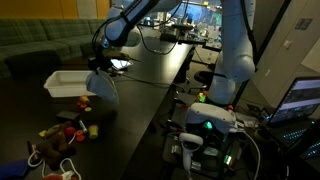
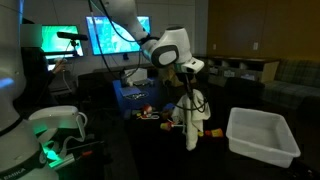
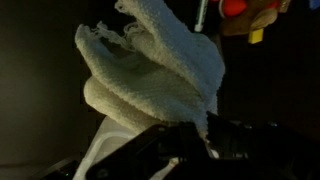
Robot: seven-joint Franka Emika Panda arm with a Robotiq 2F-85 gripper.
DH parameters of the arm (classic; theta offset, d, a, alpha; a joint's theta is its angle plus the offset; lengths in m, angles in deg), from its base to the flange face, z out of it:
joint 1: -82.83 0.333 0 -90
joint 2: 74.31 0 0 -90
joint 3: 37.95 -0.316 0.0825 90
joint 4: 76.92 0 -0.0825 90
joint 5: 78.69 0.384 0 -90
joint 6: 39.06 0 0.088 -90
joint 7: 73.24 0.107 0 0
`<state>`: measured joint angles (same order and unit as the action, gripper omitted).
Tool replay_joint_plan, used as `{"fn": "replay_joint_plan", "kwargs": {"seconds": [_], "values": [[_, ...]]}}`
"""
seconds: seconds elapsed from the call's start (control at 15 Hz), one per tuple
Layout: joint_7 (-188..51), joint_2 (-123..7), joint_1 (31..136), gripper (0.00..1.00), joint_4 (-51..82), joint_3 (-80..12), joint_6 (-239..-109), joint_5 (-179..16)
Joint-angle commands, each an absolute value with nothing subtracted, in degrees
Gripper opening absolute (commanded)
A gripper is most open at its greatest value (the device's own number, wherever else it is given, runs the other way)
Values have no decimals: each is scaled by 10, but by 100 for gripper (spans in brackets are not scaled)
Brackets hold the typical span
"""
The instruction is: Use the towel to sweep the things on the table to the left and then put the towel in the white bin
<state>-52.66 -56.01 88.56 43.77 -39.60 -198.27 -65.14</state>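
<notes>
Crossing the dim room, a dark table (image 1: pixel 150 82) bears a white bin (image 2: pixel 258 152).

Towel hanging from the tool above the dark bench

The arm (image 2: pixel 168 48) reaches down from the top of the frame, and its tool (image 2: pixel 190 90) grips the upper end of the white towel (image 2: pixel 197 120), which hangs down in a limp bunch over the bench (image 2: pixel 140 150). The white bin (image 2: pixel 258 152) stands on the bench near the towel, towards the frame's right edge. A clutter of small coloured things (image 2: pixel 155 115) lies just behind the towel, and lit screens (image 2: pixel 118 35) glow at the back.
</notes>
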Motion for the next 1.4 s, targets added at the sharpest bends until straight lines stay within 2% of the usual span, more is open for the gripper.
{"fn": "replay_joint_plan", "kwargs": {"seconds": [0.0,0.8,1.33], "values": [[-480,-522,906,9,418,-345,-2010,-715],[-316,-246,1034,9,176,-222,-1962,-785],[-237,-133,1029,9,27,-155,-1902,-798]]}}
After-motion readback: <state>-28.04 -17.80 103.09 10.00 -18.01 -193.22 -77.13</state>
